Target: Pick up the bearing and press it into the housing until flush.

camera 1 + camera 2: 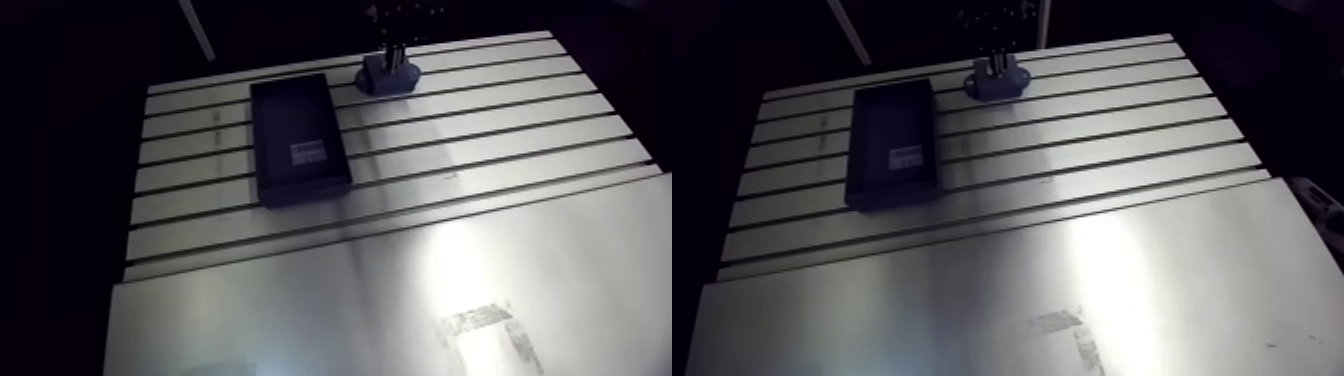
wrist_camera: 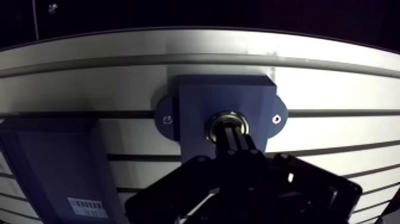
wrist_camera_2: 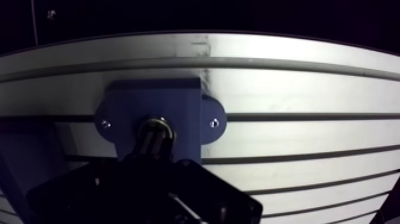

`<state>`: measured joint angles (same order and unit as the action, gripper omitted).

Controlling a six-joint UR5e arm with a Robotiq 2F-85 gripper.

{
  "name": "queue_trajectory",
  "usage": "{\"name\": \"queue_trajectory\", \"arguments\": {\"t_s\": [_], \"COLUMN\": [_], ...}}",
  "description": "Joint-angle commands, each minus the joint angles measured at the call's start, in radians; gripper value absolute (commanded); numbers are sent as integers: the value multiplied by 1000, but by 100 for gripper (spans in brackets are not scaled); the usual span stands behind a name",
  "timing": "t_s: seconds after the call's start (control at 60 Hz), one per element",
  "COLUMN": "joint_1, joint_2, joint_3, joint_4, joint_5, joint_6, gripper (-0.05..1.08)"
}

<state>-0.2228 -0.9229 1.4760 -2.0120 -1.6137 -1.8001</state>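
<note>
Biggest first: the counter (image 1: 500, 150), flat shiny metal with long grooves running across. Lots of bare room on the near side. Far edge close behind the work spot, so no pushing things that way.

Next, a black tray (image 1: 292, 135) lying flat on the counter, near the work spot but not touching it, with a small white label (image 1: 310, 152) on it. Not in the way of a straight up-and-down move. Best to stay clear of its rim when swinging sideways.

Then the blue housing (image 2: 196, 101), sitting near the counter's far edge, with a round ear on each side and a small screw (image 2: 276, 118) in each. Looks stiff and held down, so probably able to take a hard push.

Over it, the fingers (image 2: 235, 142), pressed close together with no gap to see, tips down at the middle of the round hole.

Smallest: the bearing (image 2: 228, 115), a shiny metal ring in the housing's round hole, right under the fingertips. Probably hard, smooth, slippery and heavy for its size. Best held by the outer rim, or pushed on the flat top. Push straight down, never tilted, or risk jamming it in crooked. Cannot tell whether flush yet.
</note>
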Motion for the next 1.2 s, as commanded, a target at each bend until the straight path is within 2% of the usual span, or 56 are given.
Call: {"name": "queue_trajectory", "arguments": {"t_s": [0.017,1.2], "joint_1": [2,0], "joint_2": [2,5], "joint_3": [4,4], "joint_4": [0,-1], "joint_5": [-1,-2], "joint_6": [0,-3], "gripper": [108,107]}}
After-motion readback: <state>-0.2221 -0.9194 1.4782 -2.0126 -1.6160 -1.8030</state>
